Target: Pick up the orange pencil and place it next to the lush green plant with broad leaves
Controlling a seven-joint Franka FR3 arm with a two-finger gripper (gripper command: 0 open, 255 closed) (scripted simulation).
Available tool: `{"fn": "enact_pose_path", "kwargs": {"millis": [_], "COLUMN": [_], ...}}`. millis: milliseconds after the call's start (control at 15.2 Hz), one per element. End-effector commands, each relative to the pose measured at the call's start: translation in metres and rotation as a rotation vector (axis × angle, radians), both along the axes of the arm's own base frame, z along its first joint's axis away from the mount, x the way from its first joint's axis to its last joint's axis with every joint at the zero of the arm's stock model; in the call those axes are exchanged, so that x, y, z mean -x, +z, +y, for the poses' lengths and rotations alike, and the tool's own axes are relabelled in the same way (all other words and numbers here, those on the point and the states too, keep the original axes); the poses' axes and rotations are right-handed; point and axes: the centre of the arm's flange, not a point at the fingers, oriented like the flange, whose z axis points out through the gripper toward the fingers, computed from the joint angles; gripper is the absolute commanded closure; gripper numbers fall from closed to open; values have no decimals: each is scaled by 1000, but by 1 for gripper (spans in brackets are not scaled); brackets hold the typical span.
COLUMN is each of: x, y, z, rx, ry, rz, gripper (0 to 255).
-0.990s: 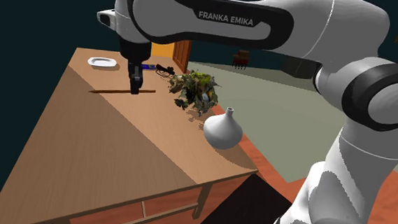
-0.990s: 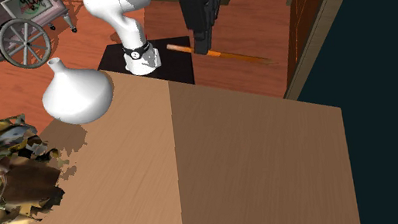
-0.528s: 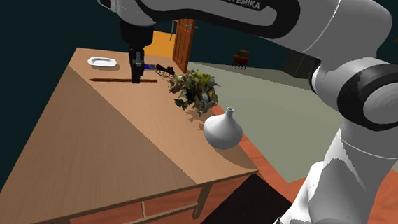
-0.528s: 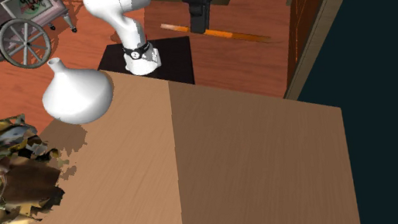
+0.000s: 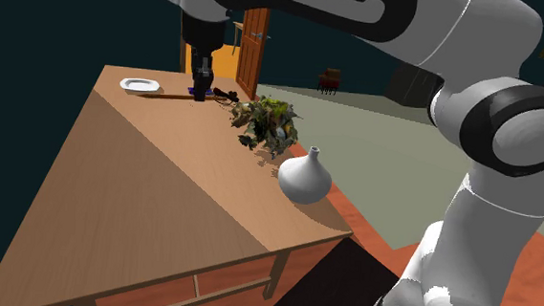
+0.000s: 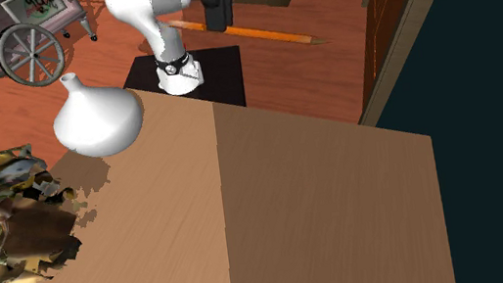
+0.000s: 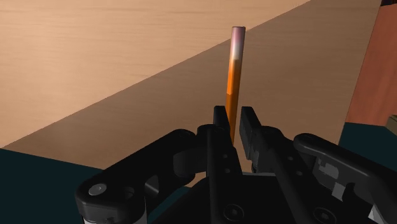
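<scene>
The orange pencil (image 6: 266, 33) is clasped near its middle by my gripper (image 6: 217, 23), level and well above the wooden table (image 6: 328, 215). In the wrist view the pencil (image 7: 234, 70) sticks out beyond the two fingers of the gripper (image 7: 232, 119), its pink end farthest from them. In the shoulder view the gripper (image 5: 202, 88) appears in front of the table's far end, a little to the left of the leafy green plant (image 5: 267, 123). That plant (image 6: 5, 235) lies at the second exterior view's left edge.
A white round vase (image 5: 304, 178) stands near the plant by the table's right edge. At the far corner lies a white plate (image 5: 140, 85), with small dark items (image 5: 223, 95) beside it. An orange door (image 5: 251, 50) stands behind.
The gripper has risen with the pencil and carried it toward the table's right side, up and to the right in the shoulder view.
</scene>
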Motion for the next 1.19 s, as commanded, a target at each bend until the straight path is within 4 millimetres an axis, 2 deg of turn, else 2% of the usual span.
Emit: {"fn": "enact_pose_path", "kwargs": {"millis": [0,858,924,1122], "x": [-4,-36,-40,-40], "y": [0,1,1,-15], "z": [-27,-195,-216,-216], "rx": [0,0,0,0], "ry": [1,1,1,1], "rz": [0,0,0,0], "gripper": [255,255,255,255]}}
